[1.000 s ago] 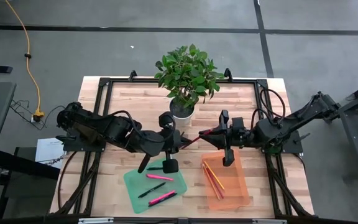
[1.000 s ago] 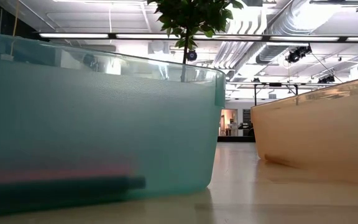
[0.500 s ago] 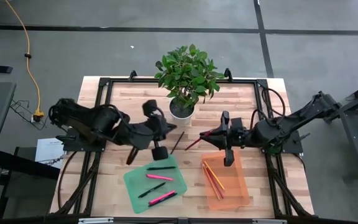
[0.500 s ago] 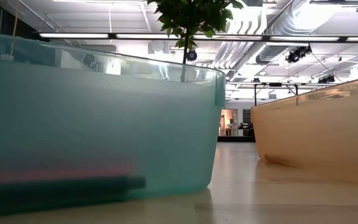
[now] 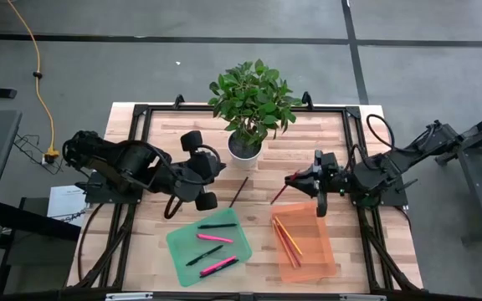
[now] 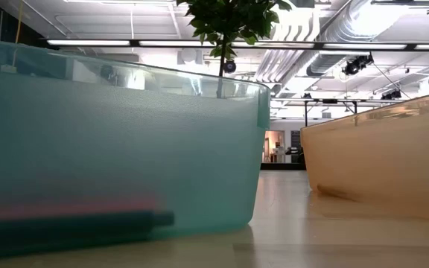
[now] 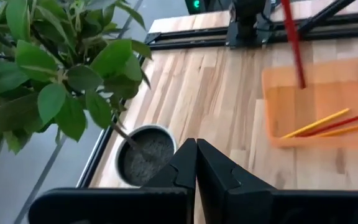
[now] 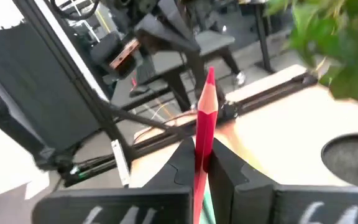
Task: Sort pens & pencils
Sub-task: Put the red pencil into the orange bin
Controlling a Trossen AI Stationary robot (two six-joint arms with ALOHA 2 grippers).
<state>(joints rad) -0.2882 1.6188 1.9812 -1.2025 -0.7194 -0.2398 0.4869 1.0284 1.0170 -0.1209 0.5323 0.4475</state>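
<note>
Right gripper (image 5: 295,179) at about 3 o'clock of the table, clamped tight on a red pencil (image 5: 279,193) slanting over the far edge of the orange tray (image 5: 325,251), three pencils (image 5: 287,237) lying inside. Left gripper (image 7: 196,163) near the plant pot (image 5: 244,149), at 12 o'clock of the green tray (image 5: 182,251), fingers pressed together, empty. Pens (image 5: 210,251), pink and black, in the green tray. Dark pencil (image 5: 238,191) on the table between the trays
</note>
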